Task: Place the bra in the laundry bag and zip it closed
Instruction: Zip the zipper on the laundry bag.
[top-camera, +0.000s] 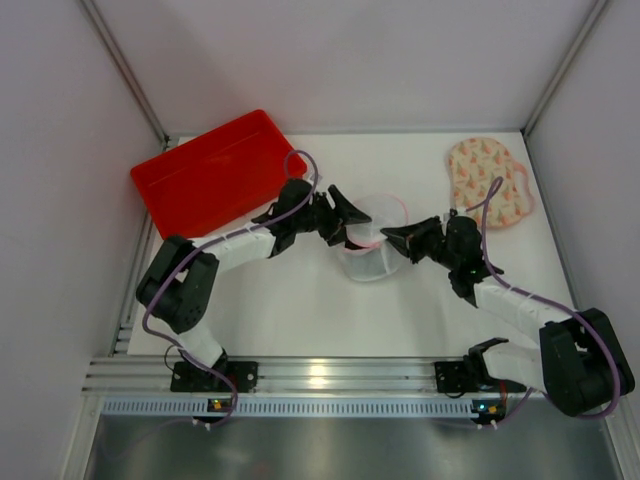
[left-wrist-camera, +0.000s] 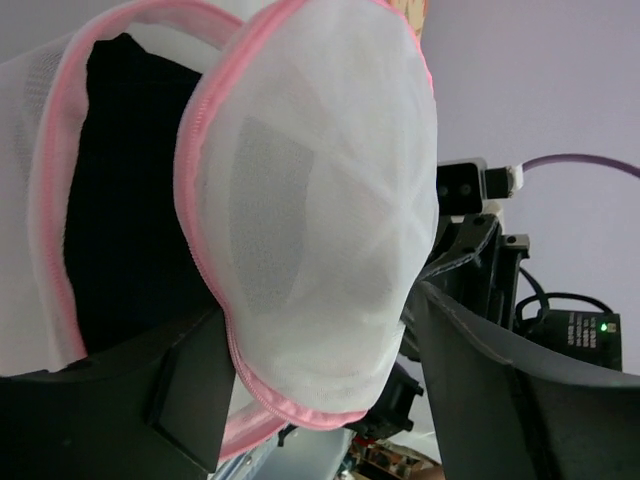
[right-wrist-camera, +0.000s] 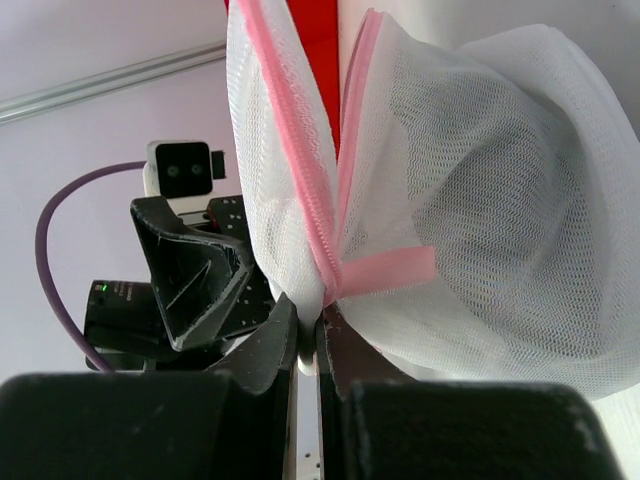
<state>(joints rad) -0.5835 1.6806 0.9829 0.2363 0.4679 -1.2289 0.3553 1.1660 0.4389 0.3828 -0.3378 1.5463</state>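
Top external: one bra (left-wrist-camera: 120, 200) in one laundry bag (top-camera: 372, 258); right end effector (top-camera: 386, 235) pinching it, left end effector (top-camera: 358, 227) open.

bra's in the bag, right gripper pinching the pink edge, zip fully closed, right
Not the zip: it is open. The left wrist view shows the bag gaping, with the black bra inside. The rest stands: the right gripper pinches the pink edge.

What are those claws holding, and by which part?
The right gripper pinches the laundry bag by its pink zip end; the left gripper stands open around the bag's flap.
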